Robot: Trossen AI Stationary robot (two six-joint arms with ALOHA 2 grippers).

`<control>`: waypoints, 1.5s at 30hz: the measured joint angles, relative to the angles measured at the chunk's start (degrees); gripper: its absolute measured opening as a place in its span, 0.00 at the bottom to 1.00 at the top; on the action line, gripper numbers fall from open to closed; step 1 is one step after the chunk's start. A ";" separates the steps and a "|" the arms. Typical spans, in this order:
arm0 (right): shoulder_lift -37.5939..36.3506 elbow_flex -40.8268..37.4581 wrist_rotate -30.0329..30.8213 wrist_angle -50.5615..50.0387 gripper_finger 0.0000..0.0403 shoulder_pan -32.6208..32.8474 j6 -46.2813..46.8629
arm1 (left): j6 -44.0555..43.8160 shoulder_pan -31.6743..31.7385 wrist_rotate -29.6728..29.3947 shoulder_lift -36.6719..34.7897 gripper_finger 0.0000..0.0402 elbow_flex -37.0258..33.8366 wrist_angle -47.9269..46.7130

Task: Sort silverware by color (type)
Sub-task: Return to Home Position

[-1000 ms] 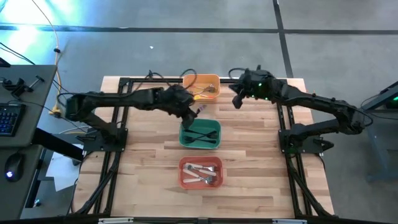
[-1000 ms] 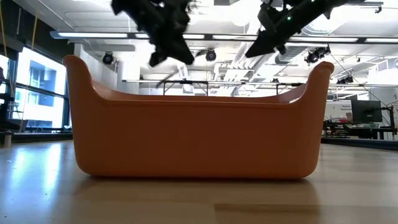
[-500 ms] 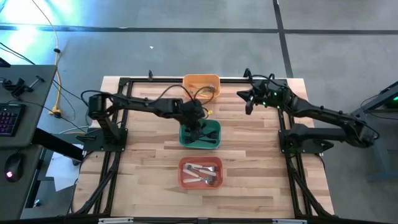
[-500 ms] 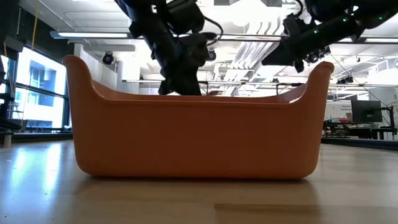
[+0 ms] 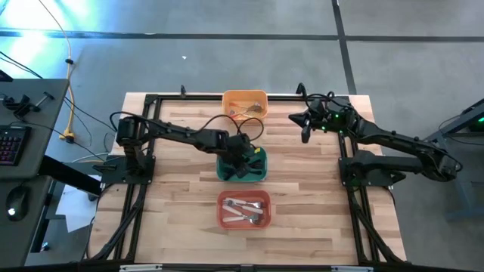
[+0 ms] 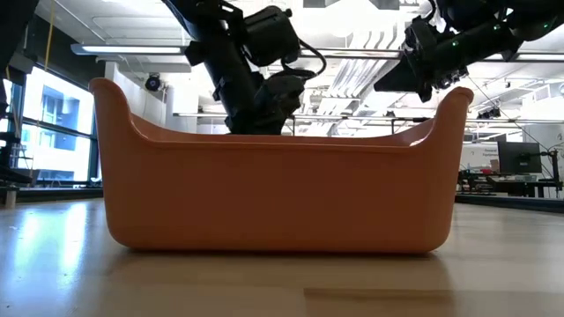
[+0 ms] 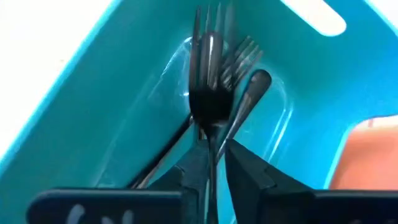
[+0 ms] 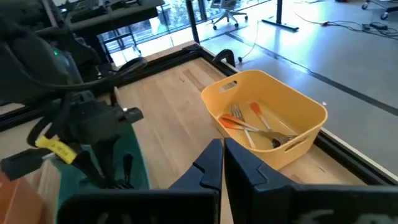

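— What's on the wooden table [image 5: 174,196]?
— 3 bins in a row: an orange bin [image 5: 244,93] by one edge, a green bin [image 5: 221,172] in the middle, a red bin [image 5: 244,193] past it. A keyboard [image 5: 9,143] sits alongside.

At desk centre, black forks [image 7: 211,99] lying in the green bin [image 5: 263,151], one nipped in the left tool [image 7: 214,144]. Toward 12 o'clock, orange- and tan-handled forks [image 8: 252,127] in the orange bin [image 5: 243,94]; toward 6 o'clock, white-handled forks [image 5: 243,211] in the red bin [image 5: 243,194].
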 joint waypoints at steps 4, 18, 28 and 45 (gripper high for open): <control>0.00 0.00 -1.66 -0.01 0.00 0.00 -0.04 | 1.53 -0.25 -2.92 -0.56 0.17 0.00 -0.06; 0.71 -0.02 -0.30 -1.75 0.00 0.04 0.41 | 14.79 0.98 -2.78 -16.38 0.01 -10.90 9.18; 6.76 -0.02 4.73 6.69 0.00 6.73 -1.15 | 14.35 6.13 3.74 -36.86 0.00 -35.58 36.06; 17.36 -0.04 10.83 28.24 0.00 16.28 1.48 | 13.59 16.94 11.16 -67.25 0.00 -60.96 45.33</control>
